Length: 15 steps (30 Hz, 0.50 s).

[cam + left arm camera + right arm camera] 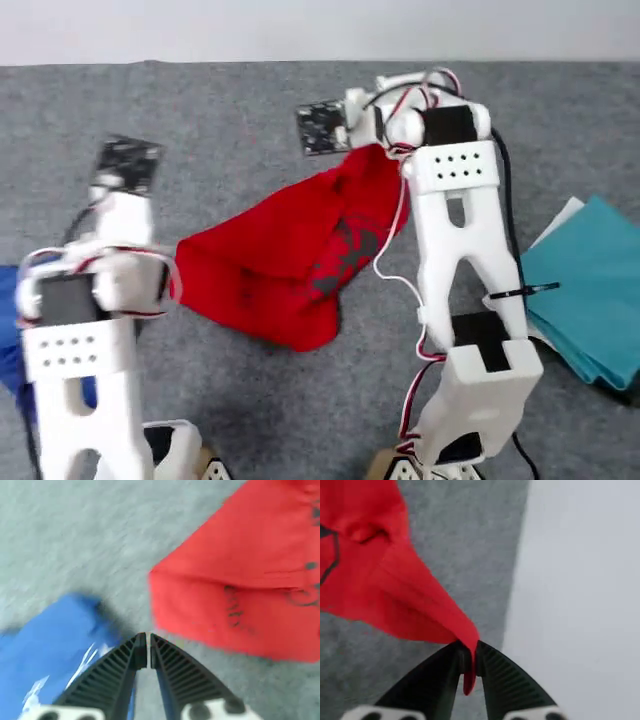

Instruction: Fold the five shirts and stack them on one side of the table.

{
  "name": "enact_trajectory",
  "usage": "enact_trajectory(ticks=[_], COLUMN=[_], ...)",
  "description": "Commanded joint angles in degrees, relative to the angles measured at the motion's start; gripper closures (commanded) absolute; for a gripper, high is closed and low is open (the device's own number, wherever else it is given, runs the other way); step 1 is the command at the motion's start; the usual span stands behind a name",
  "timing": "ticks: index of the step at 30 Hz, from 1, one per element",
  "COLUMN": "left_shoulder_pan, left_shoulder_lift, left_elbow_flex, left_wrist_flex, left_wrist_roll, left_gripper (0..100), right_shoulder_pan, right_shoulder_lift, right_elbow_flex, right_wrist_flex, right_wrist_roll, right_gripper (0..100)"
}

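Shirts lying loose were 2: 1 red shirt (290, 260), 1 blue shirt (50, 650) at the surface (230, 120) left edge | teal folded stack (590, 290) was 1, right edge, layers could not be counted | arms were 2: left arm (80, 350), right arm (465, 230) | grippers were 2: left gripper (148, 639), right gripper (468, 652)

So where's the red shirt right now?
In the high view the red shirt lies in the middle of the table, a corner pinched in the right claw, a teal shirt off to its right.
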Motion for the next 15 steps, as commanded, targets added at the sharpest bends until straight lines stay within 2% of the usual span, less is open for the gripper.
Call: enact_trajectory(ticks=[1, 6, 8, 12, 15], left_shoulder_pan=[8.4, 14.7, 17.0, 21.5, 22.3], left_shoulder_lift=[6.1, 22.4, 28.7, 40.6, 48.4], left_elbow_flex=[1.5, -4.8, -9.6, -18.9, -25.5], left_wrist_flex=[-8.0, -11.2, -9.8, -7.0, -4.8], left_wrist_roll=[1.0, 0.6, 0.2, -5.4, -6.5], left_gripper=[97, 97, 97, 97, 92], right_shoulder_pan=[2.7, 4.9, 5.8, 7.7, 9.1], right_shoulder_lift=[-2.3, -2.3, -2.3, -2.0, -2.0], right_elbow_flex=[2.1, 2.1, 2.3, 2.4, 2.4], right_wrist_flex=[-2.6, -2.3, -2.2, -2.2, -2.2], right_wrist_roll=[-0.9, -7.0, -8.0, -10.4, -10.7], right_gripper=[98.8, 98.8, 98.8, 98.8, 98.8])
